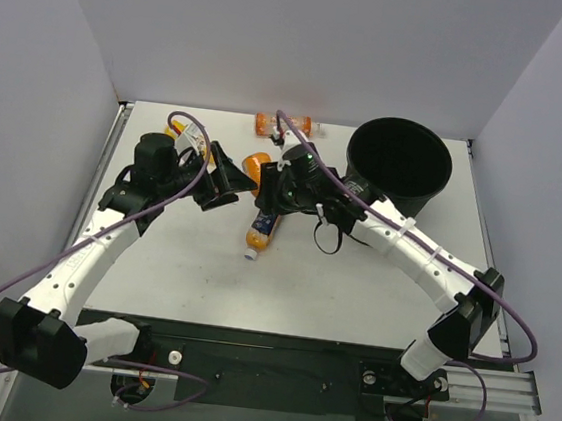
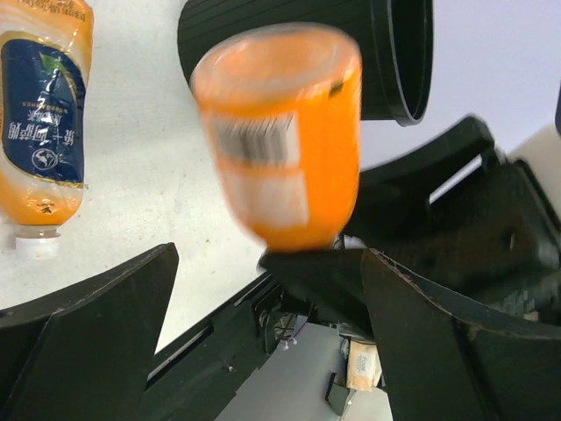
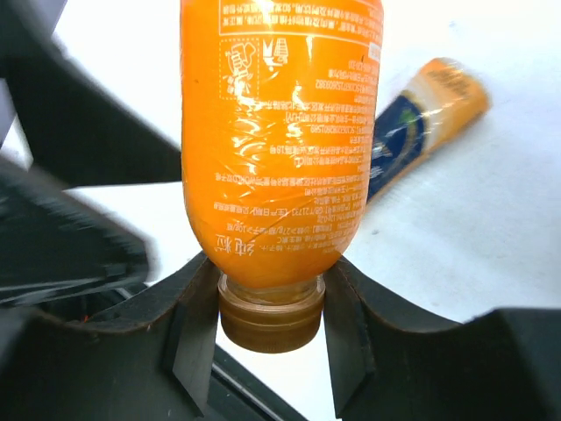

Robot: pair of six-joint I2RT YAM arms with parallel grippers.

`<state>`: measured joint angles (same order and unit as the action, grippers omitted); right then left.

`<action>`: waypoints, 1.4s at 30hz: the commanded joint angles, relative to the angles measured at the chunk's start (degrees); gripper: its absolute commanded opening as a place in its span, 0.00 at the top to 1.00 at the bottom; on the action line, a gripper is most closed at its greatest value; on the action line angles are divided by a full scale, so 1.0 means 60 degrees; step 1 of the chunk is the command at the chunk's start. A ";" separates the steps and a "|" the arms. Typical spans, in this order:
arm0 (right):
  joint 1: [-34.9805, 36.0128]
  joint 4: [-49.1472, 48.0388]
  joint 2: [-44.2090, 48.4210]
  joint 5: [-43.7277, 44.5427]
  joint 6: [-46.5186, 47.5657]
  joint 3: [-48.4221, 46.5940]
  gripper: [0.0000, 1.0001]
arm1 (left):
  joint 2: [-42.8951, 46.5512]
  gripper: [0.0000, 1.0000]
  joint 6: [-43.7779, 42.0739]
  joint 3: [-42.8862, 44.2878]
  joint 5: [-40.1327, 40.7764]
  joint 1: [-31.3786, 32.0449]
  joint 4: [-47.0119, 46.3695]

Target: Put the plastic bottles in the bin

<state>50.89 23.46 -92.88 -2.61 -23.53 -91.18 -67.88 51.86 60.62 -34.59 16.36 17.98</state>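
Plastic bottles in view: four. Bins: one. Grippers: two.

1. Half-hidden bottle (image 1: 192, 141), one, yellowish with a white label, far left of the table (image 1: 174, 270), mostly covered by the left arm; label not readable.
2. Left gripper (image 1: 228, 185), one, jaws spread wide and empty, just left of the held bottle. Both dark fingers (image 2: 88, 333) well apart in its wrist view, nothing between them.
3. Orange bottle (image 1: 256, 167), one, centre of the table, gripped at the neck by the right gripper (image 1: 267, 181). Right wrist view: fingers (image 3: 197, 338) clamped either side of the neck just above the cap, bottle body (image 3: 276, 149) pointing away from the camera. Blurred in the left wrist view (image 2: 280, 140). Off the table.
4. Blue-labelled bottle (image 1: 262, 231), one, orange liquid, white cap, lying on its side just near of the held bottle, cap toward the near edge.
5. Far bottle (image 1: 282, 124), one, orange, lying on its side at the far edge.
6. Bin (image 1: 398, 168), one, round, black, upright, far right; no bottle visible inside.
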 commanded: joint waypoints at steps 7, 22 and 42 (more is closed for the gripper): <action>-0.2256 0.0307 0.2720 0.2557 0.0800 0.0079 0.93 | 0.1073 0.03 -0.0220 0.0898 0.0242 -0.0134 0.0110; -0.5684 0.0439 0.2326 0.2411 0.0246 0.0020 0.56 | 0.1425 0.03 -0.0425 0.1161 0.1414 -0.0178 0.1368; -0.2963 0.0147 0.4332 0.3102 -0.0268 0.2041 0.17 | -0.2612 0.04 -0.1128 0.1716 0.4523 -0.1759 0.1563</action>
<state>27.46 25.76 -68.40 12.47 -24.58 -81.03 -74.24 47.03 66.76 -6.20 9.08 31.53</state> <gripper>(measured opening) 0.832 0.970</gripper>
